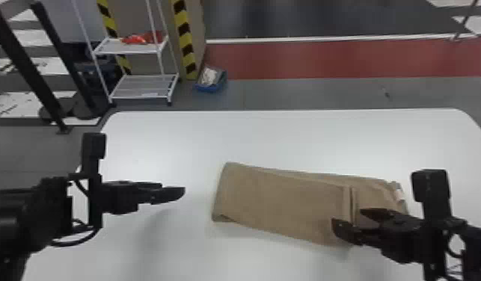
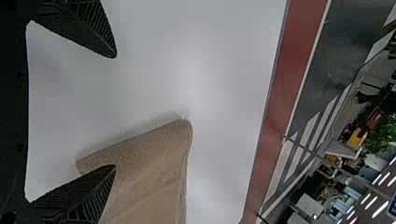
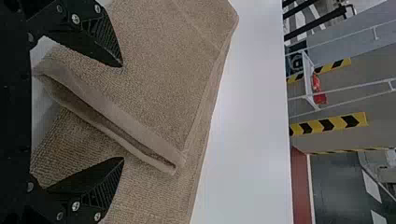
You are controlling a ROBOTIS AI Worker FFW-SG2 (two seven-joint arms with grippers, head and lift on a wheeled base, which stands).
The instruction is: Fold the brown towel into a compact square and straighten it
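The brown towel (image 1: 280, 198) lies on the white table as a long folded strip, its hemmed upper layer ending short of the right end. My right gripper (image 1: 357, 220) is open over that right part, near the hem. In the right wrist view, the open right gripper (image 3: 122, 112) has its fingers on both sides of the hem edges of the towel (image 3: 159, 70). Left of the towel, my left gripper (image 1: 181, 192) stands apart from it above the table. In the left wrist view, the left gripper (image 2: 116, 112) is open, one finger overlapping the towel's end (image 2: 149, 163).
The white table (image 1: 250, 138) extends around the towel. Beyond its far edge stand a white shelf rack (image 1: 142, 87) with red items and a blue box (image 1: 211, 80) on the floor. Black posts rise past the table's far left corner.
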